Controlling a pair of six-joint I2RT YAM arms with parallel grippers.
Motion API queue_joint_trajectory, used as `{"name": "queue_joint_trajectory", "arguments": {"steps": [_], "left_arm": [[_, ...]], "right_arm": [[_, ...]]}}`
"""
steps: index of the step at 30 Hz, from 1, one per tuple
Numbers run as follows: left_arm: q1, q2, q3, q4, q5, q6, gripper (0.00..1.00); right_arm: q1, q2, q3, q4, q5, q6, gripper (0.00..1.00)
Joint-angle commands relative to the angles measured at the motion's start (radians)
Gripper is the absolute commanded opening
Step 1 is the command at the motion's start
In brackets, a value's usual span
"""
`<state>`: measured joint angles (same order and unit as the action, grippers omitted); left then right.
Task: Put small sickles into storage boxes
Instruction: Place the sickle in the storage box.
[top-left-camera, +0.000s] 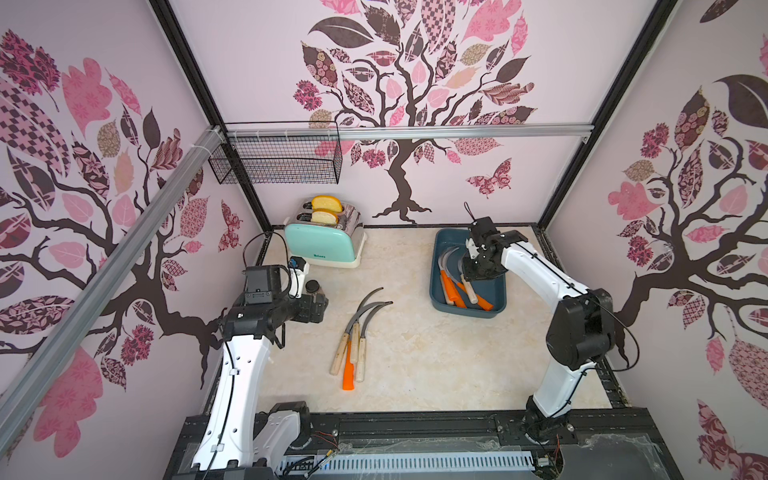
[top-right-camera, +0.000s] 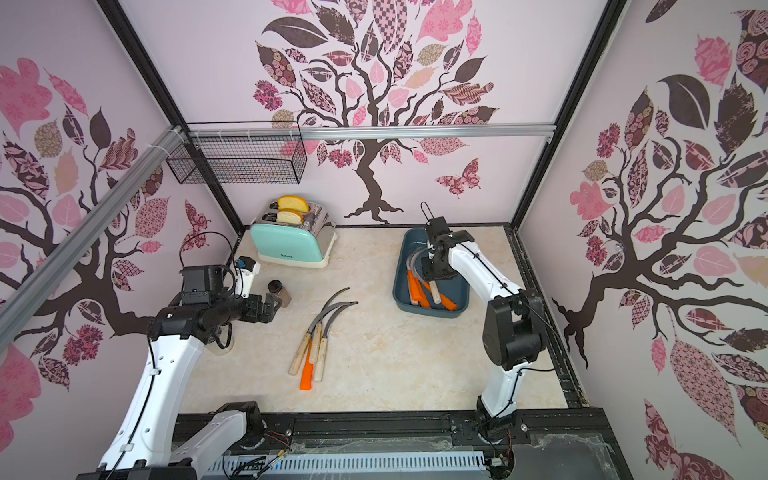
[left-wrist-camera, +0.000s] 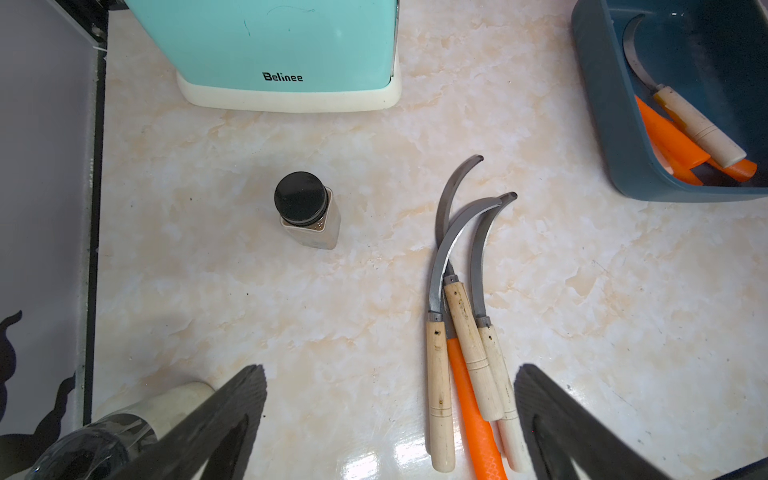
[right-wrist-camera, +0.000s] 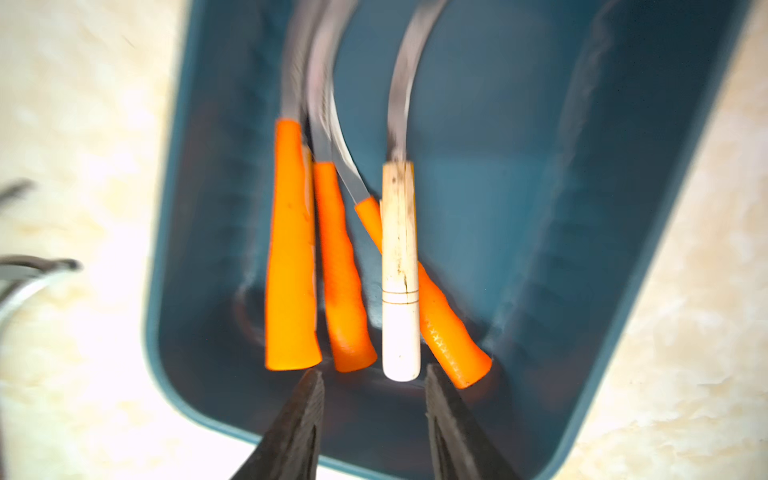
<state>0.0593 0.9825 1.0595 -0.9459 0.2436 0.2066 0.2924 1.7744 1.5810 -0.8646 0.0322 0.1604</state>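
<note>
**A:** Which step is in hand?

**B:** By judgement, the release. The right gripper (right-wrist-camera: 374, 374) hangs over the tray (right-wrist-camera: 519, 208), at 2 o'clock on the table (top-left-camera: 415, 374) in both top views. Its fingers (right-wrist-camera: 299, 424) stand apart. The wood sickle (right-wrist-camera: 400, 270) lies in the tray across an orange handle (right-wrist-camera: 449, 332), its end between the tips with a gap on each side. At least four sickles lie in the tray.

**A:** What remains?

**B:** A pile (top-left-camera: 358, 336) of four sickles, three wood and one orange, at 8 o'clock from the tray. The left gripper (left-wrist-camera: 390, 370) hovers near the pile, at its 10 o'clock, fingers wide apart and holding nothing.

**A:** What does the next move call for?

**B:** Probably this: lift the right gripper clear of the tray wall, then grip one handle only. The handles touch and the blades overlap, so a grip may drag a neighbour.
</note>
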Motion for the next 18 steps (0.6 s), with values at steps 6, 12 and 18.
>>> {"name": "queue_joint_trajectory", "arguments": {"steps": [6,12,18], "left_arm": [[0.003,-0.005,-0.034,-0.072,0.008,0.138,0.98],[-0.007,0.004,-0.050,-0.145,0.067,0.218,0.98],[-0.017,0.037,-0.062,-0.118,0.049,0.210,0.98]], "right_arm": [[0.042,-0.226,-0.106,0.126,-0.063,0.073,0.45],[0.118,-0.406,-0.311,0.212,-0.079,0.141,0.45],[0.163,-0.574,-0.502,0.273,-0.153,0.210,0.45]]}}
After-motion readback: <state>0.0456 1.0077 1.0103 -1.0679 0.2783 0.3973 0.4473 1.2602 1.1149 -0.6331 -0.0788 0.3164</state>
